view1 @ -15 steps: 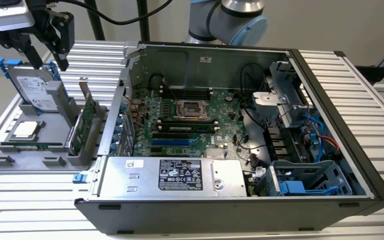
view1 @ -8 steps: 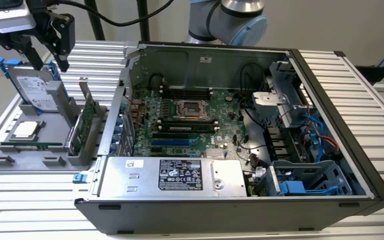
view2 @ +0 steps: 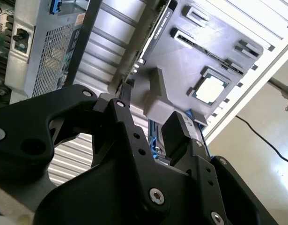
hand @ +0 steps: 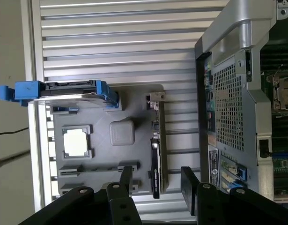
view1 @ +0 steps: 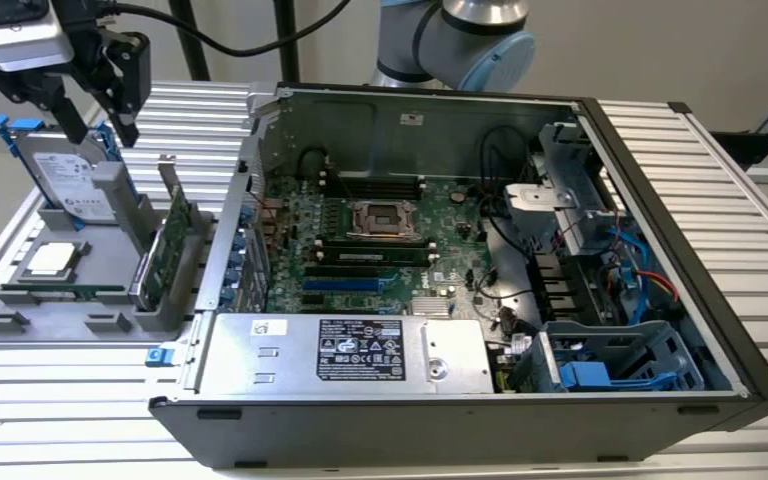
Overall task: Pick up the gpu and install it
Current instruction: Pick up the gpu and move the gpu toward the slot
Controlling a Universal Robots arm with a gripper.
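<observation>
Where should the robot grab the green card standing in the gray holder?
Probably the gpu by its long top edge, coming straight down from above. It stands on edge in the gray holder, so that edge is free, and its two flat faces suit the open gripper, one finger each side.

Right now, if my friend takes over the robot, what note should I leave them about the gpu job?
Gripper: fingers open and holding nothing, up in the air over the grey holder tray.
In the first wrist view the gpu's edge lines up with the gap between the fingers.
Gpu: standing on its edge in the tray, next to the open computer case, with nothing touching it.
Done: the gripper is near the gpu, but nothing has been picked up.
Left: both picking up the gpu and installing it on the motherboard.
</observation>
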